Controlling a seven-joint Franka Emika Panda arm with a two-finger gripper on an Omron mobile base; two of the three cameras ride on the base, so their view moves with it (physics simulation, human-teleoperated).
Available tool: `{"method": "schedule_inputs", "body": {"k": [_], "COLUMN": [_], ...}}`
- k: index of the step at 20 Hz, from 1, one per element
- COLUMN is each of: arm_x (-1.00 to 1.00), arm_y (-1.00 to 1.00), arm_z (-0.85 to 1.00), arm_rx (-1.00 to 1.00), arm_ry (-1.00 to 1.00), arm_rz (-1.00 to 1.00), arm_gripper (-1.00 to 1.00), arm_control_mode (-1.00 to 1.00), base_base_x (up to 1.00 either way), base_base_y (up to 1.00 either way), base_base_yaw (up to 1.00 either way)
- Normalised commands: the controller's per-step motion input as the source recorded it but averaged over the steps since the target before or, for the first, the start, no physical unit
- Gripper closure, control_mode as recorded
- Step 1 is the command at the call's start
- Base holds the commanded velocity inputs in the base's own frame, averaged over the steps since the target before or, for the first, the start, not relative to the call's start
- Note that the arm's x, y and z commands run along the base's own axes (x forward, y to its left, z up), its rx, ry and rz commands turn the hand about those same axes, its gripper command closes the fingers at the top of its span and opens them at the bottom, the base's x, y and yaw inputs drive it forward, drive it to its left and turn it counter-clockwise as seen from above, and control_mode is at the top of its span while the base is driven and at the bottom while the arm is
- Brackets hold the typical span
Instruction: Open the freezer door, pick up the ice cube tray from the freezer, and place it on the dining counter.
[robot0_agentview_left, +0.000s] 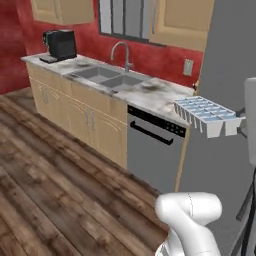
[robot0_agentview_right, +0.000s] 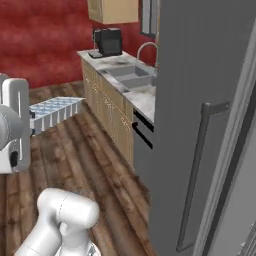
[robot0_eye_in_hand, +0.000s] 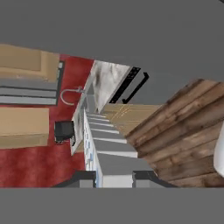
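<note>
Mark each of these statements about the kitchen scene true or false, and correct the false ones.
1. The claw is shut on the ice cube tray. True.
2. The ice cube tray rests on the worktop beside the sink. False: it is held in the air, above the wooden floor.
3. A black coffee machine stands on the worktop, at the far end past the sink. True.
4. The dishwasher front hangs open. False: it is closed.
5. The tray's cells face up. True.
</note>
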Motion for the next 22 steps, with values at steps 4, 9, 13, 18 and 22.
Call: {"method": "schedule_inputs", "body": {"k": [4,9,13,18,22], "arm_x": [0.0,0.0,0.0,0.0,0.0], "arm_y": [0.0,0.0,0.0,0.0,0.0], "arm_z": [0.0,0.0,0.0,0.0,0.0], "arm_rx": [0.0,0.0,0.0,0.0,0.0], "arm_ry": [0.0,0.0,0.0,0.0,0.0], "arm_rz": [0.0,0.0,0.0,0.0,0.0], "arm_gripper": [1.0,1.0,1.0,1.0,1.0], "arm_control_mode": [1.0,1.0,1.0,1.0,1.0], "base_base_x": [0.0,0.06,0.08,0.16,0.24], "base_base_y": [0.07,0.01,0.08,0.33,0.68], "base_base_yaw": [0.69,0.65,0.6,0.37,0.19]}}
